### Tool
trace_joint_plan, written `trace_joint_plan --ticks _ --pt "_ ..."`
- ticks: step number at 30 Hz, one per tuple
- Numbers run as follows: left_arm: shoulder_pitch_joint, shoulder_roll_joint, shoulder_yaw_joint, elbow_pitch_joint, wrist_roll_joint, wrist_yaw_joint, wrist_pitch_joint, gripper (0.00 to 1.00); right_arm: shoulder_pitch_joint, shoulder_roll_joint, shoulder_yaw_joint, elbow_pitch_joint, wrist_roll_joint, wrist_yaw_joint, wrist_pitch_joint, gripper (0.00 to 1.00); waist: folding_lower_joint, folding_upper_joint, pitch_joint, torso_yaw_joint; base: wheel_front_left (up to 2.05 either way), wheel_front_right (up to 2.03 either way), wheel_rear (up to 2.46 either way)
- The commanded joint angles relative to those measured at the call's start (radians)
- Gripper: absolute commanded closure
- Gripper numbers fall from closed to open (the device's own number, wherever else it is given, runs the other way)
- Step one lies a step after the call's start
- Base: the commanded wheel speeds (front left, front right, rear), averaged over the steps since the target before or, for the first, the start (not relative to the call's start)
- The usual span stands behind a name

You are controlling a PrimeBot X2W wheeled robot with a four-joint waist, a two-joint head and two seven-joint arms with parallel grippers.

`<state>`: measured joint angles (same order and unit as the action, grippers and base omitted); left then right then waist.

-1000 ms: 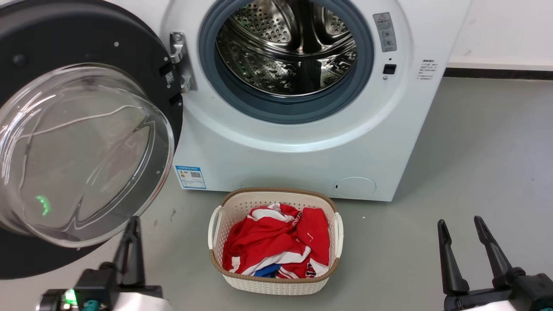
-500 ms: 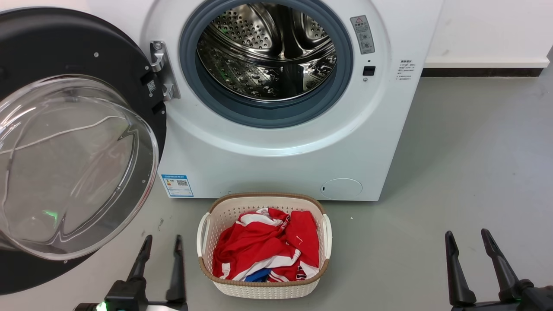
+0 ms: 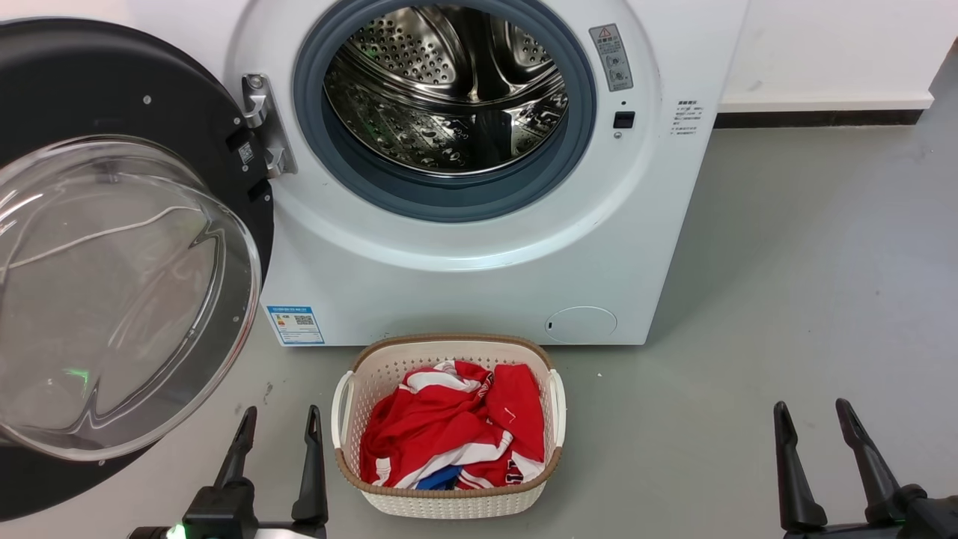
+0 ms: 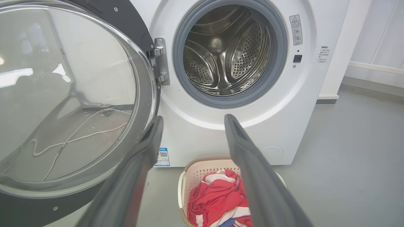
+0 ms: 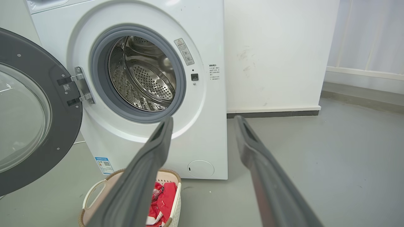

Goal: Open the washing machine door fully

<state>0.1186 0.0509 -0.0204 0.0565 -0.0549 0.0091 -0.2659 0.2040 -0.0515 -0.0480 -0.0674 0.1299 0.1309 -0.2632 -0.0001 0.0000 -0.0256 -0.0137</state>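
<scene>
**Door standing open**

The washing machine door (image 3: 131, 288) is hanging wide at frame left. We are judging it stiff and slippery: push the black rim (image 3: 112, 82), not the glass (image 3: 112, 337). Our left gripper (image 3: 281, 410) and right gripper (image 3: 812, 404) are idling low, fingers apart.

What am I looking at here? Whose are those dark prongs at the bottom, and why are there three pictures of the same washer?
All three pictures come from cameras on one wheeled robot. One looks down from its head. The other two sit on its wrists, each looking along that arm's own two fingers. The prongs are its left gripper and right gripper, both open and holding nothing. In front of it stands the washing machine. The round washing machine door is swung wide to the left, so the steel drum shows. On the grey floor before the machine sits a cream basket of red clothes.
</scene>
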Motion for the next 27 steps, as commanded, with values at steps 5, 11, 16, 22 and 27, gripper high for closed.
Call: trace_joint_plan --ticks 5,11,16,22,27 --pt "0.018 -0.001 0.008 0.003 -0.008 0.017 0.003 0.00 -0.005 0.003 0.004 0.002 0.002 0.000 -0.002 0.00 0.0001 0.0000 -0.002 -0.007 0.00 0.00 0.00" --pt "0.021 -0.001 0.001 0.031 -0.009 0.012 0.000 1.00 0.004 0.000 0.003 0.026 0.004 0.000 0.001 1.00 0.0001 0.0000 -0.002 -0.007 0.00 0.00 0.00" --pt "0.012 -0.001 0.007 0.061 -0.077 0.006 0.019 1.00 -0.004 -0.003 0.007 0.052 0.072 0.000 0.014 1.00 0.0001 0.0000 -0.001 -0.006 0.00 0.00 0.00" --pt "-0.015 -0.001 0.020 0.073 -0.242 -0.011 0.058 1.00 -0.042 -0.014 0.012 0.082 0.241 0.000 0.044 1.00 0.0001 0.0000 0.001 -0.005 0.00 0.00 0.00" --pt "-0.030 -0.001 0.028 0.081 -0.337 -0.020 0.081 1.00 -0.062 -0.019 0.014 0.098 0.337 0.000 0.062 1.00 0.0001 0.0000 0.002 -0.004 0.00 0.00 0.00"
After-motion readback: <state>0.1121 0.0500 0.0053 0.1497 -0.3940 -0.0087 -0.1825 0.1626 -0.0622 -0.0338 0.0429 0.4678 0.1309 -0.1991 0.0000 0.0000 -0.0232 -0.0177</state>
